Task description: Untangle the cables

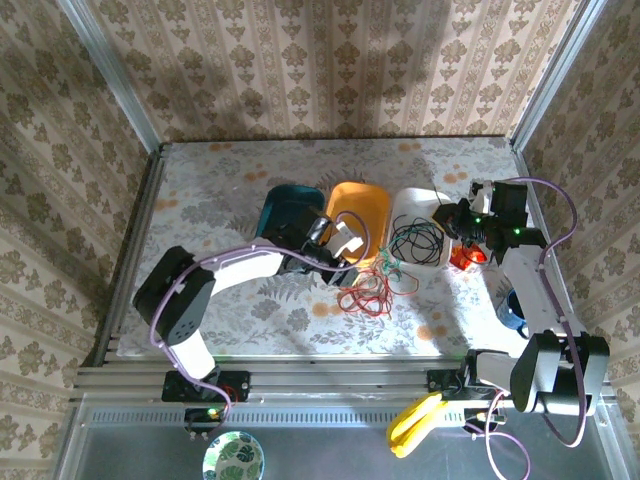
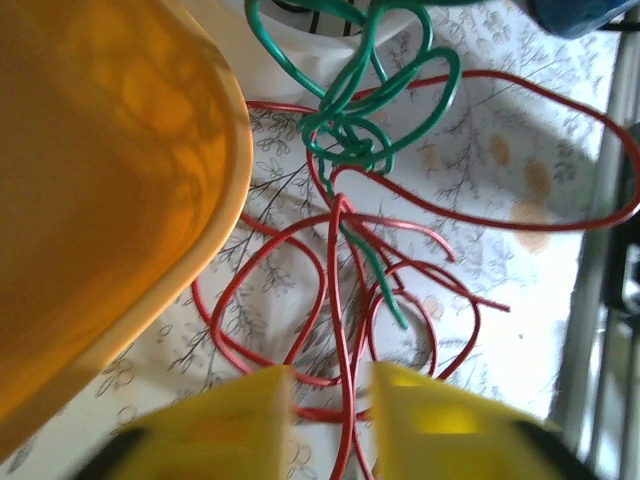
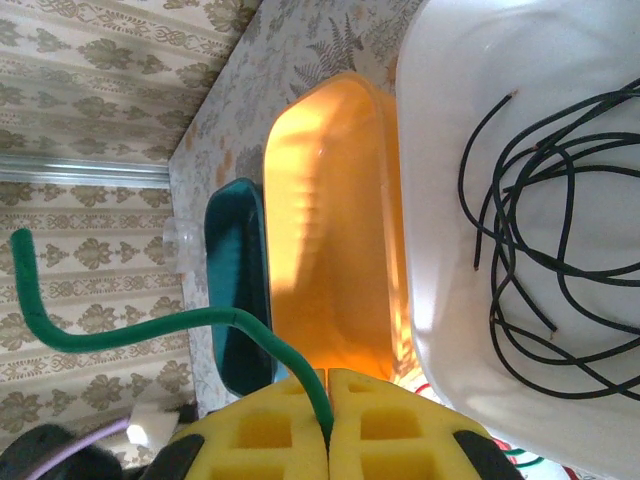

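Left tool (image 2: 330,425): jaws apart around one loose red strand.
Right tool (image 3: 328,405): clamped on the green cable (image 3: 120,335).
Where: red cables (image 2: 340,300) on the table (image 2: 540,380) beside the orange bin (image 2: 100,200), green knotted in; black cables (image 3: 540,250) in the white bin (image 3: 430,250) next to it.
Handling: limp, light, slippery; I'd pinch beside the knot (image 2: 350,150).
Axis: red loops run from my left tool toward it.

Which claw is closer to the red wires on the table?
Left. The left gripper sits at the red cables, jaws open; the right gripper is off by the white bin, shut on a green cable.
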`<action>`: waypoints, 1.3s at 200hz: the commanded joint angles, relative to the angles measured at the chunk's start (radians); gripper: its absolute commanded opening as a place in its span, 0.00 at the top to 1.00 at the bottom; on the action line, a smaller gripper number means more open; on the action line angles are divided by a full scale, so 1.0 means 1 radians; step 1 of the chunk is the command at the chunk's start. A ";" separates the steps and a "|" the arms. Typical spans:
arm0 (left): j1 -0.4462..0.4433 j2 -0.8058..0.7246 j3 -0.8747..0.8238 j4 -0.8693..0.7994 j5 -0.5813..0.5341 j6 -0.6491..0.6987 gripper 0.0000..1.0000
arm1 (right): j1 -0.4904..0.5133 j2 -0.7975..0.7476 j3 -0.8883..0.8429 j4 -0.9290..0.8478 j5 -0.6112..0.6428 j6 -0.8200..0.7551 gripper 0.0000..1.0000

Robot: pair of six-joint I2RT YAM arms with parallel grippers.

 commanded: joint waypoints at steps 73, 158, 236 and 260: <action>-0.156 0.067 0.104 0.069 -0.247 0.229 0.34 | -0.003 -0.001 -0.016 0.045 -0.042 0.051 0.97; -0.187 0.177 0.112 0.132 -0.372 0.182 0.72 | -0.004 -0.030 -0.005 0.043 -0.047 0.047 0.98; -0.176 0.009 -0.097 0.179 -0.500 0.100 1.00 | -0.076 -0.107 0.003 0.050 0.021 0.146 0.99; -0.168 -0.102 -0.215 0.186 -0.572 0.031 1.00 | -0.091 -0.104 -0.003 0.071 0.021 0.179 0.99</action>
